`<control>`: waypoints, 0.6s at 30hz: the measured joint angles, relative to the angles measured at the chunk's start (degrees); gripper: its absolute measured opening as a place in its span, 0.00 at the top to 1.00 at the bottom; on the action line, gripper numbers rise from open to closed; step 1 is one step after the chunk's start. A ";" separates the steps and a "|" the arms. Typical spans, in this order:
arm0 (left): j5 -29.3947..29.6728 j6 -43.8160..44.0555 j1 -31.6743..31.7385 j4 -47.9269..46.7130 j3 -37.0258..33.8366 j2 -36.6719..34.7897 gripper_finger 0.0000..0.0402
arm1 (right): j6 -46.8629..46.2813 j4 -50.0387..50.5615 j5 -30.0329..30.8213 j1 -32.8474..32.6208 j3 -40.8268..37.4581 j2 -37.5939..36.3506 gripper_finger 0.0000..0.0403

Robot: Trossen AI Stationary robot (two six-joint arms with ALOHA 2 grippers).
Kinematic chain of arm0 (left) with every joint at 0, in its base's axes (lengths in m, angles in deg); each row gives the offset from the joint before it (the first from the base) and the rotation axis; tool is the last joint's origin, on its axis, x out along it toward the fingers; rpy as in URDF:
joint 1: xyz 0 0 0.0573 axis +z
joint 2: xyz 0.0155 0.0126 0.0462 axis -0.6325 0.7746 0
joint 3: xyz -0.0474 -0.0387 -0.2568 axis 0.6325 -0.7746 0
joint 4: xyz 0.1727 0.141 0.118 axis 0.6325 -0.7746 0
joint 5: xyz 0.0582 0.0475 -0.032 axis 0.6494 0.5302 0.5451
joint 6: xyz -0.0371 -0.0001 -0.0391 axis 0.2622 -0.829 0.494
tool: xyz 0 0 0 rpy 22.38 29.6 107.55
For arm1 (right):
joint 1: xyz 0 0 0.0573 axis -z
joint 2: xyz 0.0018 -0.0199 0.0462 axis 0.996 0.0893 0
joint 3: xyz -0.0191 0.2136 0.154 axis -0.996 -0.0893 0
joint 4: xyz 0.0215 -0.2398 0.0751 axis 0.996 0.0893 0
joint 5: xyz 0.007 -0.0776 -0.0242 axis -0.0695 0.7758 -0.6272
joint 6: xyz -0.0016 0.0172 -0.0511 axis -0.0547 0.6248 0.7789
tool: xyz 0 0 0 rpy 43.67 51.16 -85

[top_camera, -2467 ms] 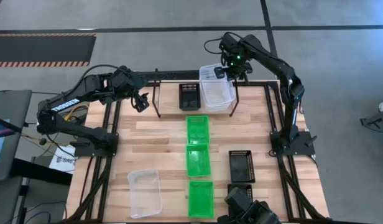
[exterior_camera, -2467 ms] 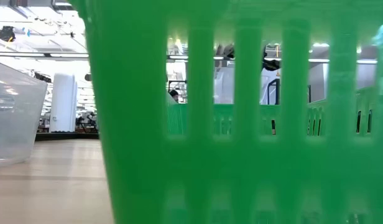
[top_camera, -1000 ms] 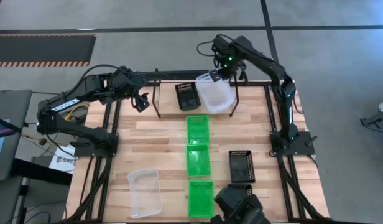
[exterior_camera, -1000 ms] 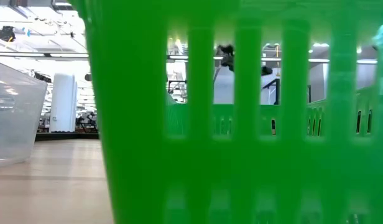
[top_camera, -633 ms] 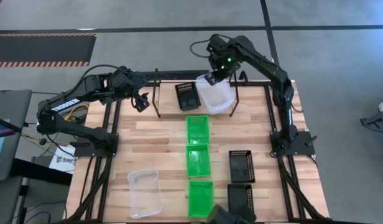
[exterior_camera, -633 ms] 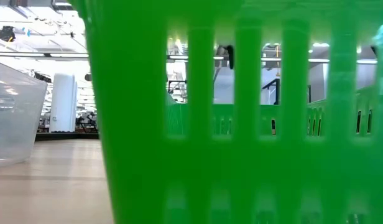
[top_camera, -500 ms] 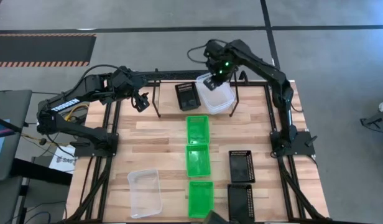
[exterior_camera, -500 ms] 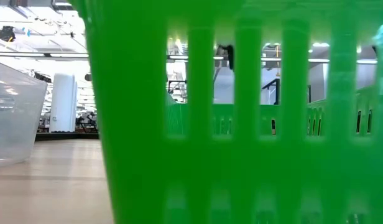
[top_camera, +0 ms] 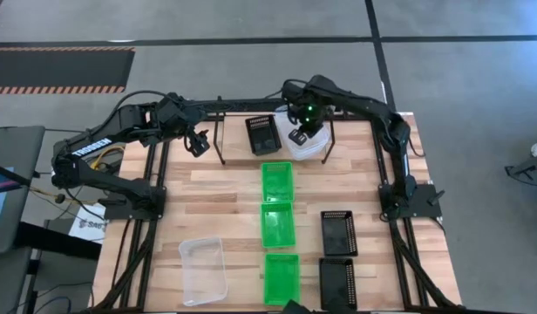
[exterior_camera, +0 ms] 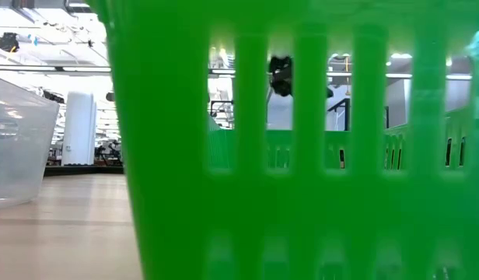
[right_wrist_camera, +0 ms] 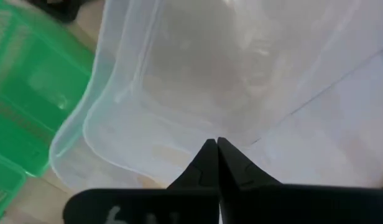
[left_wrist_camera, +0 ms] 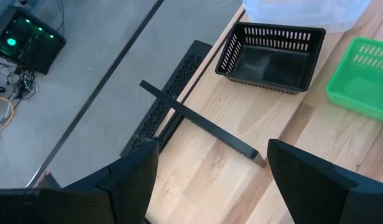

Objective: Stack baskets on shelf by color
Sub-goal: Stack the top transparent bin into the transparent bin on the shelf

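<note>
The right gripper (top_camera: 298, 136) hangs over the clear basket (top_camera: 311, 145) on the shelf (top_camera: 328, 139) at the table's far edge. In the right wrist view its fingertips (right_wrist_camera: 214, 163) are pressed together, holding nothing, with the clear basket's floor directly below them. A black basket (top_camera: 263, 133) lies just left of this gripper, and three green baskets (top_camera: 279, 225) run in a line from just in front of it toward the near edge. Two more black baskets (top_camera: 338, 233) sit well in front and to its right, and another clear basket (top_camera: 203, 269) lies far off near the front left. The left gripper (top_camera: 197, 142) waits left of the shelf, fingers spread.
</note>
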 joint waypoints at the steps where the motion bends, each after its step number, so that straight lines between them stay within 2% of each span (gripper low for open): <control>1: 0.00 0.08 0.00 0.00 0.00 0.00 0.28 | -0.16 -0.49 -0.52 -0.41 -0.56 0.02 0.99; 9: 0.00 0.40 0.00 0.00 0.00 0.00 0.28 | -2.81 -12.16 -5.34 -4.00 -1.93 -0.02 0.99; 18: 0.00 0.71 0.00 0.00 0.00 0.00 0.28 | -5.17 -22.87 -5.78 -3.97 -1.93 -0.02 0.99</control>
